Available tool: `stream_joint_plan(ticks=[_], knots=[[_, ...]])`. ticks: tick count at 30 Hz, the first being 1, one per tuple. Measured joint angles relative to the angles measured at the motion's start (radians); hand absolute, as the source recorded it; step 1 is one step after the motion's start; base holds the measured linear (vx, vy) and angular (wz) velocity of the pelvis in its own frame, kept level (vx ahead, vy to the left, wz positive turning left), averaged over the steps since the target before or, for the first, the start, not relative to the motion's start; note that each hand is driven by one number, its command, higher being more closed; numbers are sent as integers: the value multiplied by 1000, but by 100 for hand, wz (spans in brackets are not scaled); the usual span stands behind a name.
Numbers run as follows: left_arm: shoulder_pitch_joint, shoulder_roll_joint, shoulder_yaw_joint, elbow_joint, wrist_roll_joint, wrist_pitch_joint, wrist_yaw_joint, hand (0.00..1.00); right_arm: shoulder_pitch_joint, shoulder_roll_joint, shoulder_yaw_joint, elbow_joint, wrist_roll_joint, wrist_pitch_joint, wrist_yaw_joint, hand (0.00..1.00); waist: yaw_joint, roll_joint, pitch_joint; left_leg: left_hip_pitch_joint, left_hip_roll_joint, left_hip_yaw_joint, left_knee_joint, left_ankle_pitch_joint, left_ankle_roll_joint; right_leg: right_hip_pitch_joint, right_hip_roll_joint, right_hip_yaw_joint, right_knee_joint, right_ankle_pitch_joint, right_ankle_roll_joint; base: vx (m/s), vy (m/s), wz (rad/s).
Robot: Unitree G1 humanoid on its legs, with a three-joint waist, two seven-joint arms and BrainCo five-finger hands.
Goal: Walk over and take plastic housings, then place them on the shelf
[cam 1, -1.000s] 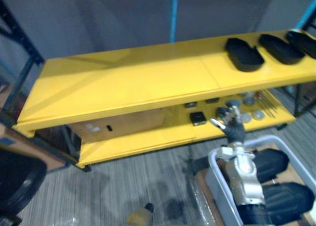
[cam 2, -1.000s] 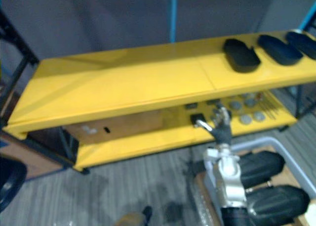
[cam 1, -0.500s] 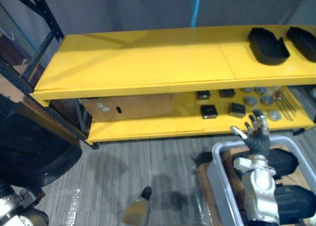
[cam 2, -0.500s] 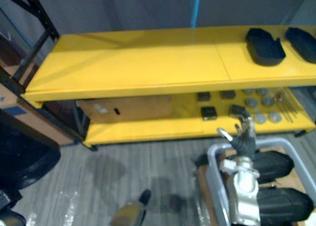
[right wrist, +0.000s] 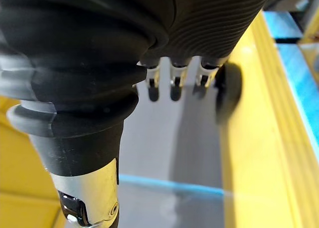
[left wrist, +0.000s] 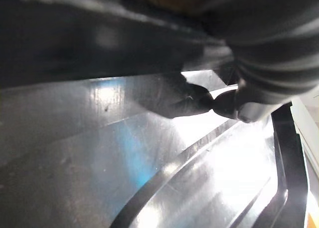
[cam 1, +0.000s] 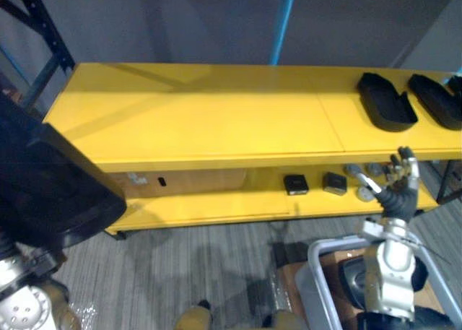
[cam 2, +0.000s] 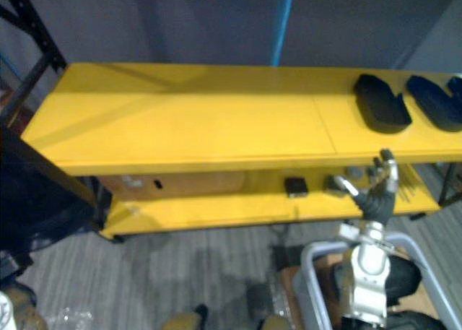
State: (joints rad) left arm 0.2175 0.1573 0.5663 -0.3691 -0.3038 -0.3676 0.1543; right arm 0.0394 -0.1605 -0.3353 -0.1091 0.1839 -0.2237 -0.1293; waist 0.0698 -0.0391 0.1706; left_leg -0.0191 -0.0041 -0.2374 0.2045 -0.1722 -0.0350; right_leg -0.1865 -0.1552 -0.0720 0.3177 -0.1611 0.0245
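A large glossy black plastic housing [cam 1: 50, 189] is raised at the left, in front of the yellow shelf's left end. My left hand [left wrist: 199, 99] is curled against its underside, with the thumb pressed on the shiny surface [left wrist: 124, 163]. Three more black housings [cam 1: 386, 102] lie on the top yellow shelf [cam 1: 202, 120] at its far right end. My right hand [cam 1: 397, 193] is raised and open over the grey bin, in front of the lower shelf, holding nothing; its straight fingers [right wrist: 172, 83] show in the right wrist view.
A grey bin [cam 1: 317, 268] at the lower right holds further black housings [cam 1: 352, 279]. The lower shelf carries small black boxes [cam 1: 296, 184], grey discs [cam 1: 364, 193] and a cardboard box [cam 1: 184, 180]. A blue post [cam 1: 283, 19] and a dark rack upright [cam 1: 40, 30] stand behind.
The camera has shifted. The black housing at the left has moved and now covers the shelf's left end. The right hand stays raised and open above the bin.
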Motion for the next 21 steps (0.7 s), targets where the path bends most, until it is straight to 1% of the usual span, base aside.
stream_joint_plan(ticks=[1, 2, 3, 4, 5, 6, 7, 14, 17, 18, 20, 21], knots=[[2, 4, -22, -3, 7, 0, 2, 100, 5, 1, 5, -5, 2, 0, 1, 0, 0, -25, -16, 2, -11, -3, 16, -46, -20, 12, -8, 22, -50, 100, 32, 117, -225, 27], [11, -23, -38, 2, 11, 4, 3, 100, 7, -8, 5, -1, 11, 4, 4, 0, 7, -4, -27, 4, 9, -7, 27, -69, -37, 25, 5, 8, -63, 99, 84, 149, -248, 26], [25, -39, -46, 1, 13, 6, 3, 100, 9, -11, 6, -3, 17, 3, 7, 0, 6, 17, -39, 0, 32, 2, 32, -74, -44, 44, 23, -12, -85, 100, 77, 206, -214, 28], [40, -60, -58, 1, 31, 11, 3, 100, 15, -26, 4, -3, 37, 3, 16, 0, 4, 49, -60, 5, 73, 13, 23, -77, -53, 74, 56, -41, -122, 115, 65, 228, -188, 29], [47, -62, -60, 0, 40, 11, 0, 100, 13, -41, 5, -3, 44, 3, 20, 0, 9, 63, -70, 20, 96, 32, 7, -73, -61, 87, 75, -48, -137, 118, 57, 233, -190, 23], [51, -63, -60, -1, 41, 11, -1, 100, 12, -53, 5, -4, 58, 3, 25, 0, 18, 76, -80, 28, 114, 45, -17, -64, -76, 93, 90, -53, -149, 120, 51, 126, -107, 4], [45, -83, -56, -2, 48, 0, 19, 100, 3, -38, -29, 8, 75, -13, 44, 0, -2, 59, -120, 35, 79, 163, -92, -24, -63, 158, 51, -62, -325, 210, 71, 51, -54, 0], [45, -83, -57, -2, 51, 0, 26, 100, 7, -37, -29, 8, 75, -13, 43, 0, -6, 74, -124, 53, 79, 165, -90, -24, -63, 174, 50, -62, -325, 210, 71, 0, 0, 0], [44, -83, -58, -3, 87, 1, 41, 100, 14, -36, -34, 7, 75, -25, 44, 0, -14, 76, -122, 58, 78, 167, -89, -23, -61, 180, 44, -60, -324, 212, 74, -10, 10, 1], [44, -83, -63, -4, 91, 4, 42, 100, 23, -31, -39, 5, 76, -35, 43, 0, -18, 78, -121, 57, 73, 167, -91, -20, -58, 180, 37, -61, -324, 214, 77, -35, 34, 4], [44, -83, -69, -15, 118, 16, 50, 100, 33, -14, -53, -4, 76, -35, 42, 0, -25, 79, -118, 54, 66, 167, -91, -19, -55, 184, 30, -62, -325, 216, 81, -37, 32, 8], [44, -83, -73, -33, 133, 30, 55, 100, 36, -3, -63, -9, 77, -35, 41, 0, -28, 77, -116, 53, 63, 168, -91, -19, -52, 186, 25, -65, -325, 216, 81, -35, 27, 11]])
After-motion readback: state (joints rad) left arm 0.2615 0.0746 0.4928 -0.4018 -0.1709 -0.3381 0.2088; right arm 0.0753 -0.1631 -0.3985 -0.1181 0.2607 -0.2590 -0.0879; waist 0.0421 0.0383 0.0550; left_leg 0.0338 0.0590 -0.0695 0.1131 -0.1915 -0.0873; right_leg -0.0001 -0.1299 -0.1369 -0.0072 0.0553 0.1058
